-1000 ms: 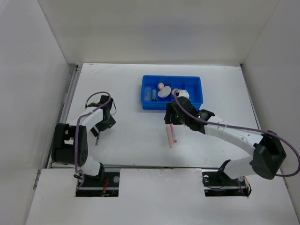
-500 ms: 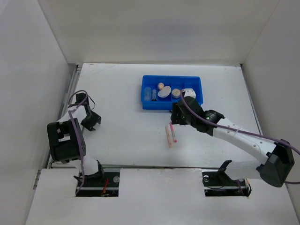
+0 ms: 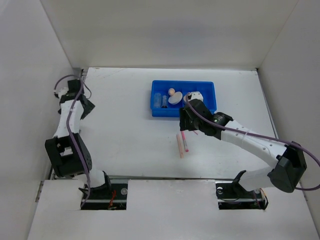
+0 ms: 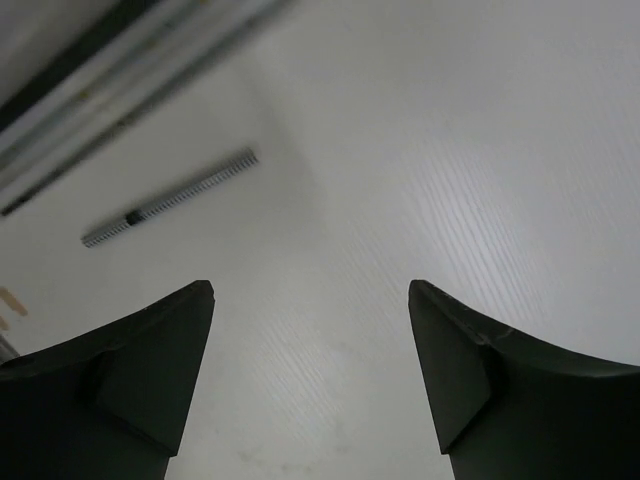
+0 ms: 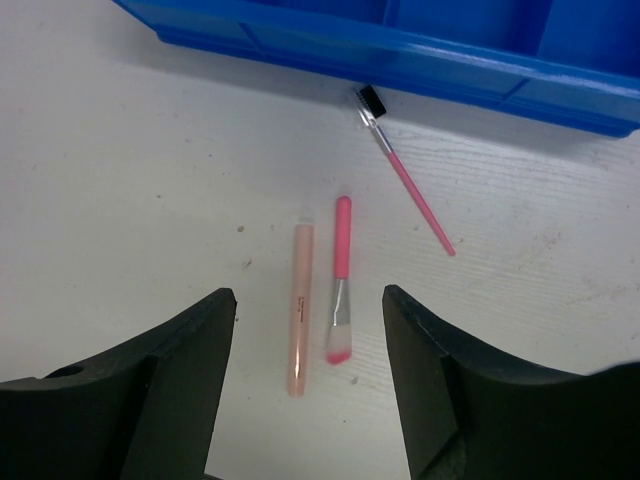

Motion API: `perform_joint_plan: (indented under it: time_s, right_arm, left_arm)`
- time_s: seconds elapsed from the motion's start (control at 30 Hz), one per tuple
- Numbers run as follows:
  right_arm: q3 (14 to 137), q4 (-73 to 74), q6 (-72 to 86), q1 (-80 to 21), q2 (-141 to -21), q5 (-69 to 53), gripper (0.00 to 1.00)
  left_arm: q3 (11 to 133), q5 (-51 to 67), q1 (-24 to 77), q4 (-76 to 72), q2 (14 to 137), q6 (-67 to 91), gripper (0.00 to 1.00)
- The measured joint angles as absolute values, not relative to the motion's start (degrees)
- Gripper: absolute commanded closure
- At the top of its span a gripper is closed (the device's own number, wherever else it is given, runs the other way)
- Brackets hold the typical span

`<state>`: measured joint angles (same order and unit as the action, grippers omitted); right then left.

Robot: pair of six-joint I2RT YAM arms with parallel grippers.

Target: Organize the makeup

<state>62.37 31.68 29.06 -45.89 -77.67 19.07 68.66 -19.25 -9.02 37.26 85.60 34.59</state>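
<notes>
Makeup brushes (image 5: 340, 280): 2; peach pencil (image 5: 299, 308): 1

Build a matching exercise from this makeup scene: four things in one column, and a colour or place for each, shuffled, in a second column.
1. tray
2. flat brush
3. stick
4. thin wand

A. peach all over
B. black comb head next to the tray wall
C. blue, holds the egg-shaped sponge
D. pink handle, pink-tipped bristles

Pairs: 1-C, 2-D, 3-A, 4-B
</notes>
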Motion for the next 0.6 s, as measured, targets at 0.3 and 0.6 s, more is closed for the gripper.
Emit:
perform_joint_plan:
  time_s: [0.3,0.6]
  right_arm:
    - [66.1,32.3,27.8,-45.9,-80.7,18.6,0.33]
    - [66.1,33.0,27.8,-45.9,-81.0,18.2,0.33]
  left_arm:
    - [72.5,-13.7,-26.0,34.5,103.3,31.6,0.19]
    - [70.7,-7.7,-26.0,28.9,107.0,31.3,0.26]
